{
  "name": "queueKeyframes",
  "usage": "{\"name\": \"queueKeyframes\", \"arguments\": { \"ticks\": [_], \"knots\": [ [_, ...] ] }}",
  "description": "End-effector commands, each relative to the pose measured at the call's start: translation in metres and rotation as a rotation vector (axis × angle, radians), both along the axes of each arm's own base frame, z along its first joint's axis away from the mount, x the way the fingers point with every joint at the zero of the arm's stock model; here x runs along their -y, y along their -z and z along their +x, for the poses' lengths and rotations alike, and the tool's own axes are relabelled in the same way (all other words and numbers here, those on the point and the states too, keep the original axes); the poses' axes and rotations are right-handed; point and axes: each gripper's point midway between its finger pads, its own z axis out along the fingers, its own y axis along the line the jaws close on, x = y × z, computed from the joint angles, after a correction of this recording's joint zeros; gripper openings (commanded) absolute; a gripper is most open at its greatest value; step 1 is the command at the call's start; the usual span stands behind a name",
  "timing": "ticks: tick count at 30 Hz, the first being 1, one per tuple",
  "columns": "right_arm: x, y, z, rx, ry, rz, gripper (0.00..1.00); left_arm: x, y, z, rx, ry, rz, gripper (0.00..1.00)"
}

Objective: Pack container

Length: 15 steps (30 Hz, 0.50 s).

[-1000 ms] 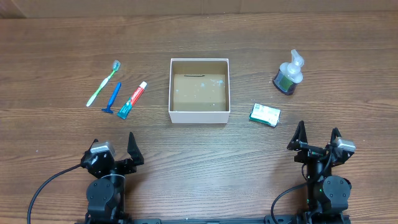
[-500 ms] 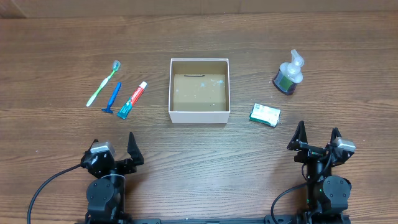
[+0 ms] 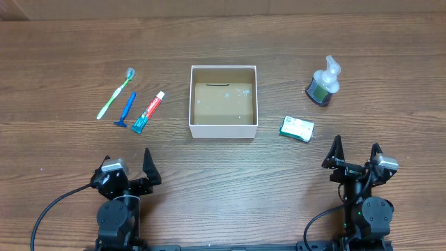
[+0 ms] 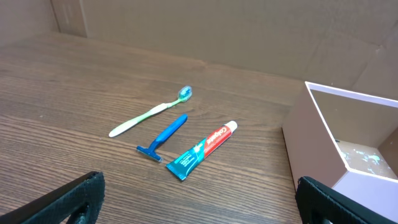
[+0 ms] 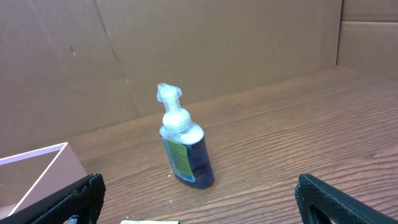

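Black-fingered and parked at the near edge of the wooden table (image 3: 223,42), my left gripper (image 3: 127,160) and right gripper (image 3: 356,150) both stand with jaws spread wide, holding nothing. Just beyond the right one lies the green-and-white soap packet (image 3: 297,129). The container (image 3: 223,130) sits mid-table, upright, its brown floor bare; nothing is packed yet. Left of it, well apart, lie the toothpaste (image 3: 148,112), razor (image 3: 126,109) and toothbrush (image 3: 116,94), close together. Farthest right stands the pump bottle (image 3: 323,84). Risks, as I judge them: closing on one left item may nudge its neighbour; the tall bottle could topple if clipped high; the thin box walls could shift under a careless release
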Motion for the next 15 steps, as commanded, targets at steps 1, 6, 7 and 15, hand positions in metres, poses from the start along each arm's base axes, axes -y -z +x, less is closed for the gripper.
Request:
{"name": "queueKeyframes", "arguments": {
  "ticks": [1, 6, 7, 15],
  "knots": [
    [0.002, -0.001, -0.001, 0.011, 0.008, -0.008, 1.00, 0.000, -0.002, 0.000, 0.009, 0.001, 0.005, 1.00],
    [0.007, -0.005, -0.001, 0.024, 0.035, -0.008, 1.00, 0.000, -0.002, 0.000, 0.009, 0.001, 0.005, 1.00],
    [0.005, -0.007, -0.001, 0.036, 0.026, 0.005, 1.00, 0.000, -0.002, 0.000, 0.009, 0.001, 0.005, 1.00],
    [-0.050, -0.032, -0.002, 0.120, -0.297, 0.036, 1.00, 0.000, -0.002, 0.000, 0.009, 0.001, 0.005, 1.00]
  ]
}}
